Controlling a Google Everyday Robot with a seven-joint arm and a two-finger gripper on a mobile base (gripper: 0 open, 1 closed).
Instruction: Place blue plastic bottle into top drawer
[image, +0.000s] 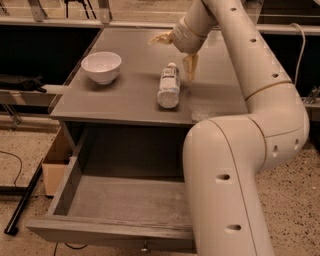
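Note:
The blue plastic bottle (169, 88) lies on its side on the grey tabletop (125, 100), white cap pointing away from me. My gripper (175, 53) hovers just above and behind the cap end, open and empty. One fingertip (190, 69) hangs right of the cap and the other (159, 38) points left. The top drawer (115, 202) is pulled out wide below the tabletop and is empty. Its small knob (145, 247) shows on the front panel.
A white round bowl (101, 66) stands on the tabletop's left side. My large arm links (225, 175) cover the drawer's right part. A cardboard box (54, 162) and a black pole (22, 206) are on the floor at the left.

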